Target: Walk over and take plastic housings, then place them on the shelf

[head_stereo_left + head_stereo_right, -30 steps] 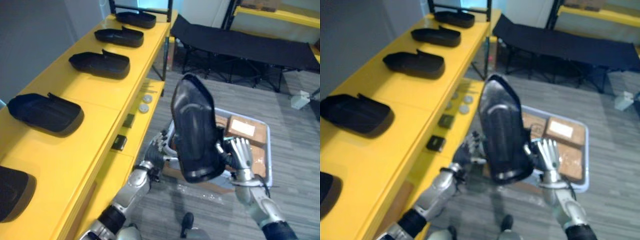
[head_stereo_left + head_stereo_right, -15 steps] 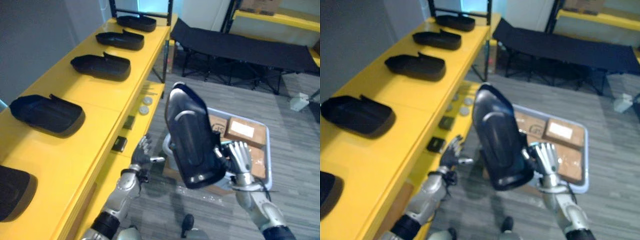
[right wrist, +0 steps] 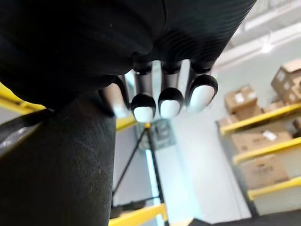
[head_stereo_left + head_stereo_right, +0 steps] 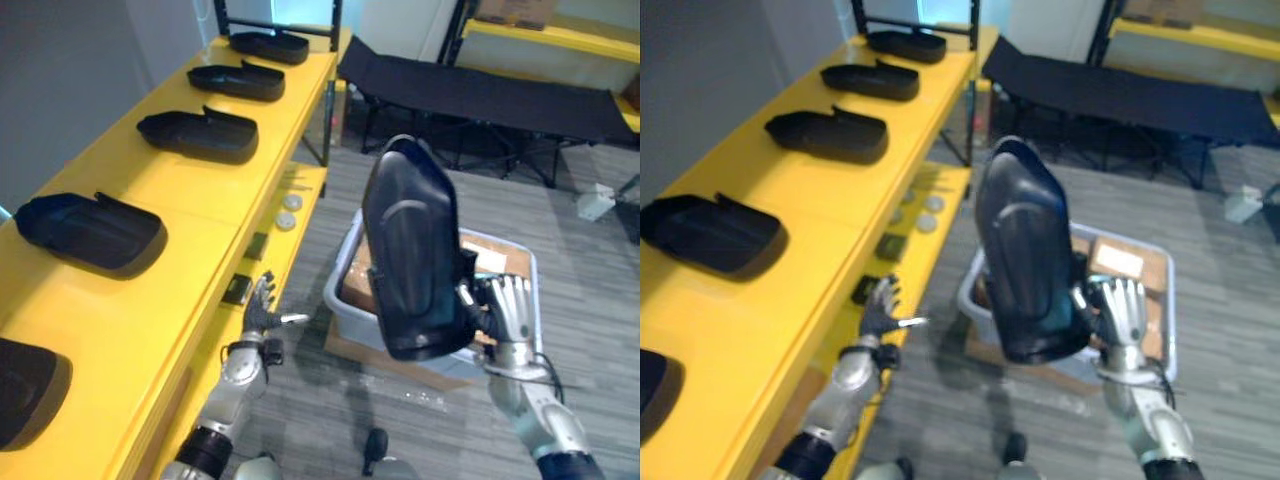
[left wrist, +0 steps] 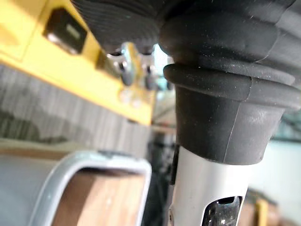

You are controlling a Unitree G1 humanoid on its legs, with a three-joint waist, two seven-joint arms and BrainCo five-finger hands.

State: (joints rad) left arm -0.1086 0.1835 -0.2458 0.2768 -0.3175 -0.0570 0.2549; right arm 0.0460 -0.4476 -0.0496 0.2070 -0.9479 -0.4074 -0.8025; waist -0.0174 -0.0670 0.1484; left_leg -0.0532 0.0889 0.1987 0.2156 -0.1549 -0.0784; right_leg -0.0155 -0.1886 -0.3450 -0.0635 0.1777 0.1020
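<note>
A black plastic housing (image 4: 410, 250) stands upright in the air above the floor bin, its hollow side turned away from me. My right hand (image 4: 508, 310) is shut on its lower right edge, fingers (image 3: 169, 101) upright behind it. My left hand (image 4: 260, 305) is open with spread fingers, apart from the housing, low beside the front of the yellow shelf (image 4: 200, 190). Several more black housings lie in a row on the shelf top, among them one near me (image 4: 90, 230) and one further along (image 4: 198, 135).
A grey bin (image 4: 340, 290) with cardboard boxes (image 4: 490, 255) stands on the floor under the held housing. Round discs (image 4: 287, 215) and a small dark block (image 4: 238, 290) lie on the lower yellow ledge. A black cot (image 4: 480, 95) stands at the back.
My left hand has let go of the housing and dropped away to the left, toward the shelf. The right hand alone has carried the housing up and to the right.
</note>
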